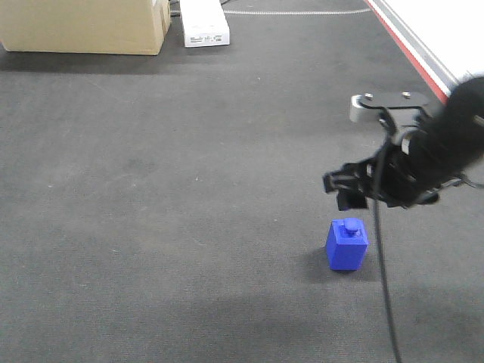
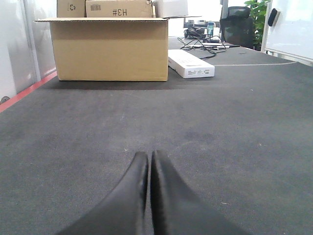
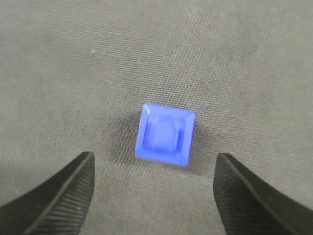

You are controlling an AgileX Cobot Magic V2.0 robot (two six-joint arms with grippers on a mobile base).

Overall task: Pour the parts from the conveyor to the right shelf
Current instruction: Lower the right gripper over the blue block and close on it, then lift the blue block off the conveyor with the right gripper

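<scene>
My right claw [image 3: 154, 196] hangs wide open over the small blue block [image 3: 165, 134] on the belt [image 1: 151, 189].
The block is smooth, hard plastic, almost a cube, with a round knob on top. The belt is flat, dark grey and a bit rough. If I pinch only the block's edge, I think it could slip out or tip over. My left claw [image 2: 149, 159] is shut tight, holding nothing.

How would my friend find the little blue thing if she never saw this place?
Look at the wide dark-grey belt, then toward its right side, just under the black open claw. There stands a small bright-blue block with a round knob on top. It is the only blue thing there; the cardboard box and white box sit at the far end.
</scene>
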